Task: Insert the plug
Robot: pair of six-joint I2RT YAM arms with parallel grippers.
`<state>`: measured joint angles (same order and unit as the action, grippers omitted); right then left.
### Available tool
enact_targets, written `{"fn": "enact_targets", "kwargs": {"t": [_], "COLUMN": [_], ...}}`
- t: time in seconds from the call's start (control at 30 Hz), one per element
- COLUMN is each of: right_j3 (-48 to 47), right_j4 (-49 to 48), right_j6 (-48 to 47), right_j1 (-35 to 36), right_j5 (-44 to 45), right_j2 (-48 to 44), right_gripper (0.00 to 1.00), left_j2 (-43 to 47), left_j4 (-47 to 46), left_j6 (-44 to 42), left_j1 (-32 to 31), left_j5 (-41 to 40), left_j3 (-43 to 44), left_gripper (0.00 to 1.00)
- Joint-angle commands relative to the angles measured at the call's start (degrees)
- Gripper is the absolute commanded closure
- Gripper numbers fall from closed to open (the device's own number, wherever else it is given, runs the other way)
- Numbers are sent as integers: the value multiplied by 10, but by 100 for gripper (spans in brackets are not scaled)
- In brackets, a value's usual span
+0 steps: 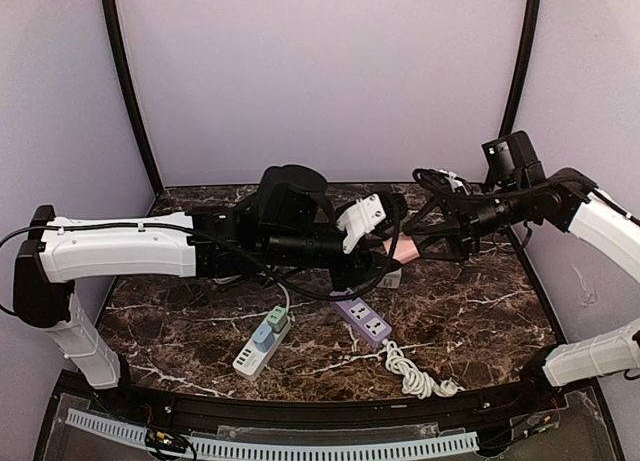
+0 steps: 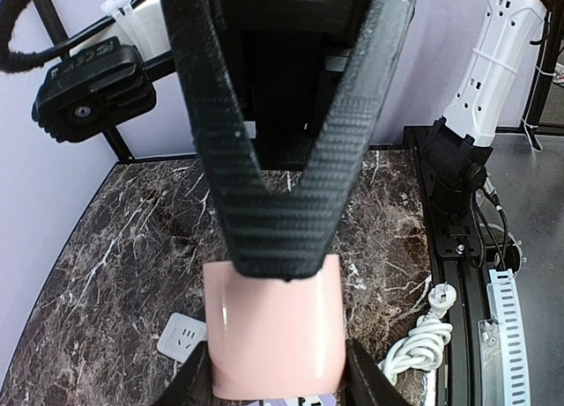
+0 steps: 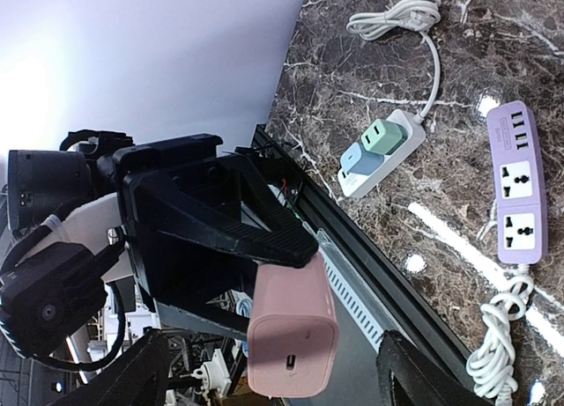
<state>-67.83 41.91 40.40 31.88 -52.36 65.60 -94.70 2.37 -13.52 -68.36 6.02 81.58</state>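
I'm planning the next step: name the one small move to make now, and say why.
Probably close the right gripper on the pink plug. The left gripper holds it in the air, the right gripper's fingers stand open on either side of it, and the purple power strip below has empty sockets.

my left arm [image 1: 120, 246] reaches level across to the middle, and my left fingers [image 2: 273, 212] are clamped on the pink plug [image 3: 293, 331]. my right arm [image 1: 600, 216] bends in from the right side; my right fingers [image 3: 132, 375] stand spread wide on either side of that plug, clear of it.
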Motion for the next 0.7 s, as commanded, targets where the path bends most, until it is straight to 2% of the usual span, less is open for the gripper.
{"fn": "enact_targets", "kwargs": {"t": [0.0,0.3,0.67], "right_j3": [9,7,6], "right_j4": [-17,-17,-23], "right_j6": [9,18,26], "right_j1": [-2,-1,-1], "right_j5": [-19,-26,-40], "right_j2": [8,22,30], "right_gripper": [22,36,47], "left_j2": [16,8,-5], "left_j4": [-15,-22,-22], "left_j6": [-12,-18,-19], "left_j1": [3,3,3], "left_j5": [10,4,-7], "left_j3": [0,3,10], "left_gripper": [99,99,99]}}
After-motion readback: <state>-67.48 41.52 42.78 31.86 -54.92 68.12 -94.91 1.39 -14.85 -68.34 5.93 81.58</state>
